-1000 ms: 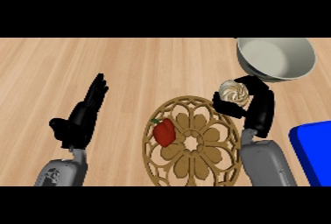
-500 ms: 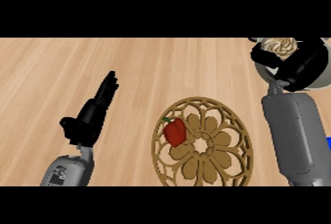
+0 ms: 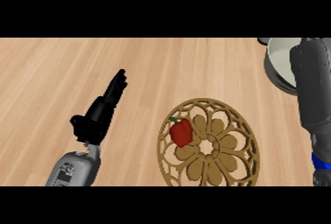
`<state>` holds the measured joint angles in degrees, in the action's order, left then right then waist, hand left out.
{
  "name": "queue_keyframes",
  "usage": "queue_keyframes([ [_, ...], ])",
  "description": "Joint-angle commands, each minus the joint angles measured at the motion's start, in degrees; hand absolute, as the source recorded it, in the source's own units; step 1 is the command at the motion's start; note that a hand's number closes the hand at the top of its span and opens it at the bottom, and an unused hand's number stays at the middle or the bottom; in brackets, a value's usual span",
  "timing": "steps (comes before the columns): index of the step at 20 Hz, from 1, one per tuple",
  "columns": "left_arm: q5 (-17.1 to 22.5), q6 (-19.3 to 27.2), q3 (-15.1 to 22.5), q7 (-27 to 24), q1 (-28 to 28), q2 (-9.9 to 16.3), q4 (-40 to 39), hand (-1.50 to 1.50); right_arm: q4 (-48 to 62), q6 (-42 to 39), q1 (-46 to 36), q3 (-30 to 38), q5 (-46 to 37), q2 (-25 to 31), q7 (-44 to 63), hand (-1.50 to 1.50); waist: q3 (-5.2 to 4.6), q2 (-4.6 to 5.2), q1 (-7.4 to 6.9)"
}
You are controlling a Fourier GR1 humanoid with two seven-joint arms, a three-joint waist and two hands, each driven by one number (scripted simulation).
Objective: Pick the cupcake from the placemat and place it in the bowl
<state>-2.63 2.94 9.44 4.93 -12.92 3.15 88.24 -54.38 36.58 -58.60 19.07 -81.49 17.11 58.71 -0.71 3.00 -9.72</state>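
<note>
The grey bowl shows only in part at the upper right corner. My right forearm rises along the right edge and crosses over the bowl. The right hand is cut off beyond the picture's top edge. No cupcake shows anywhere in this view. The round brown openwork placemat lies at the lower middle. My left hand stands open to the left of the placemat, fingers straight and pointing away, holding nothing.
A red pepper with a green stem lies on the placemat's left part. A sliver of a blue object shows at the right edge below the forearm. Bare wooden counter spreads across the left and the far side.
The right arm has carried the cupcake from the placemat up over the bowl, and hand and cupcake have passed out of view at the top. The left hand has stayed open.
</note>
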Motion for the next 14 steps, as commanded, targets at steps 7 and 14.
queue_keyframes([
  [7,-0.6,0.4,1.5,0.5,-0.5,-1.7,-1.0,0.0,15.1,-4.4,-15.0,5.5,-16.5,4.3,16.9,1.5,0.43,0.19,0.06],
  [14,0.0,0.7,-1.6,0.5,-0.6,0.2,-1.8,0.0,24.8,-13.8,-15.6,8.9,-24.2,7.1,21.8,1.5,0.49,-0.1,2.05],
])
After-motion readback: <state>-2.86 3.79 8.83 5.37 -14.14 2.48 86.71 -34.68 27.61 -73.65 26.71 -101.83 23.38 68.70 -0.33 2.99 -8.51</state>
